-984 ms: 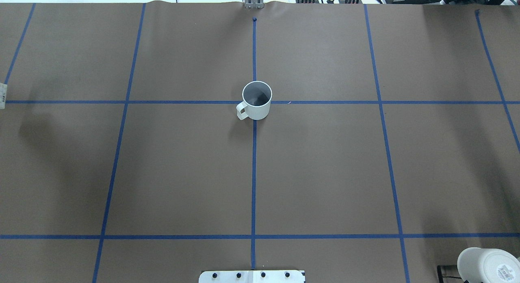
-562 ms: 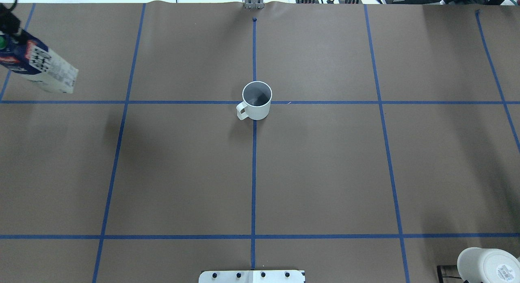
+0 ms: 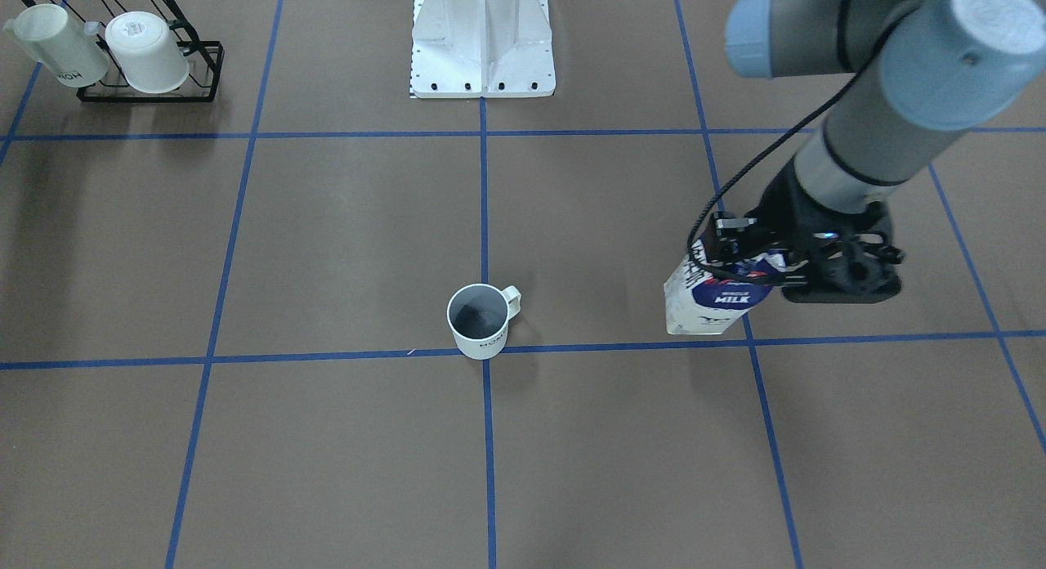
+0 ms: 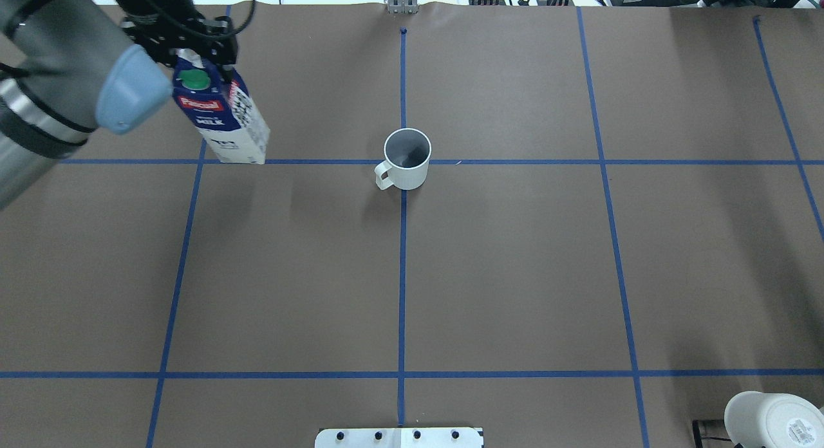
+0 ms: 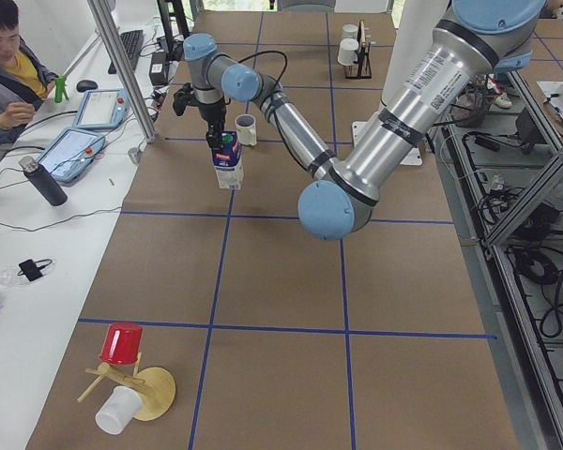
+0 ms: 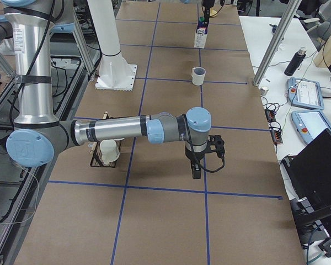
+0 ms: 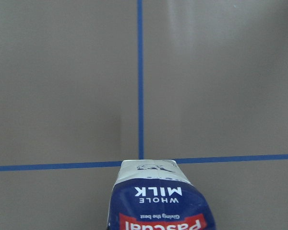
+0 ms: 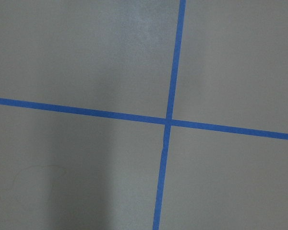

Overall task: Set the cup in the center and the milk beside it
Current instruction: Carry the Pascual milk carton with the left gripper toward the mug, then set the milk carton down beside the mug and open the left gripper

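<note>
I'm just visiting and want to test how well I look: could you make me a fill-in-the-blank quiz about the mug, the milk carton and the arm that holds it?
1. The milk is gripped at its top by the robot's ____ end effector.
2. The round cap on the milk is ____.
3. The cup stands on the crossing of two ____ tape lines.

Missing words: left; green; blue.
</note>
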Robot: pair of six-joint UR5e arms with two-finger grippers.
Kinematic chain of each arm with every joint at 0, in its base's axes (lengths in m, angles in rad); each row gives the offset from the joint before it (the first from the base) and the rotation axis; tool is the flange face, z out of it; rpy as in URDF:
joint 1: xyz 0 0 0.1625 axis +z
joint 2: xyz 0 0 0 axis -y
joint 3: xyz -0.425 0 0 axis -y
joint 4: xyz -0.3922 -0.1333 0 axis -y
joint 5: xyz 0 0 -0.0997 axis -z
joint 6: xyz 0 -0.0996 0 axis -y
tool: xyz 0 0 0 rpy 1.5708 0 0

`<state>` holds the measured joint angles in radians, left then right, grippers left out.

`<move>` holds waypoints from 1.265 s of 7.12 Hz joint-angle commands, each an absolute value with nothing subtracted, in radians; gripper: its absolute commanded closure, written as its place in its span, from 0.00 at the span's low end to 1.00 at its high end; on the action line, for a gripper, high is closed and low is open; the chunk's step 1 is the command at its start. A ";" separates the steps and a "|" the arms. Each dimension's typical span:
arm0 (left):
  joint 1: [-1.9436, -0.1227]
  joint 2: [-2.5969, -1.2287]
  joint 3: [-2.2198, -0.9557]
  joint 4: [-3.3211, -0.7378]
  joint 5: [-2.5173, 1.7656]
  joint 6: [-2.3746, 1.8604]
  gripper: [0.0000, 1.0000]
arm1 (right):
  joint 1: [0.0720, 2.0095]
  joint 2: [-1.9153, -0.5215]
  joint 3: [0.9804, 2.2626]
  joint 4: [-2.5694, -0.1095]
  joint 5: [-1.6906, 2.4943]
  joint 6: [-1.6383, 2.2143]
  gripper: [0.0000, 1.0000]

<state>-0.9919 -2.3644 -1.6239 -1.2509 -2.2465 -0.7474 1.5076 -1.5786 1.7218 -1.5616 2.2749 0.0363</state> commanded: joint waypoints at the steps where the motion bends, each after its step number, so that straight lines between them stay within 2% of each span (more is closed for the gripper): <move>1: -0.886 -2.500 -1.440 -1.404 -2.215 -0.927 0.57 | 1.509 -1.580 1.724 -1.562 2.275 0.040 0.00; 2: -0.876 -2.546 -1.346 -1.466 -2.203 -0.942 0.57 | 1.508 -1.580 1.723 -1.562 2.275 0.040 0.00; 3: -0.871 -2.571 -1.312 -1.468 -2.203 -0.939 0.57 | 1.508 -1.580 1.721 -1.562 2.275 0.040 0.00; 9: -0.853 -2.614 -1.207 -1.549 -2.158 -0.946 0.54 | 1.508 -1.580 1.723 -1.562 2.275 0.041 0.00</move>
<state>-0.8578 -2.6033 -1.2233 -1.5446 -2.1608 -0.9464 1.5079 -1.5800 1.7228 -1.5616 2.2749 0.0407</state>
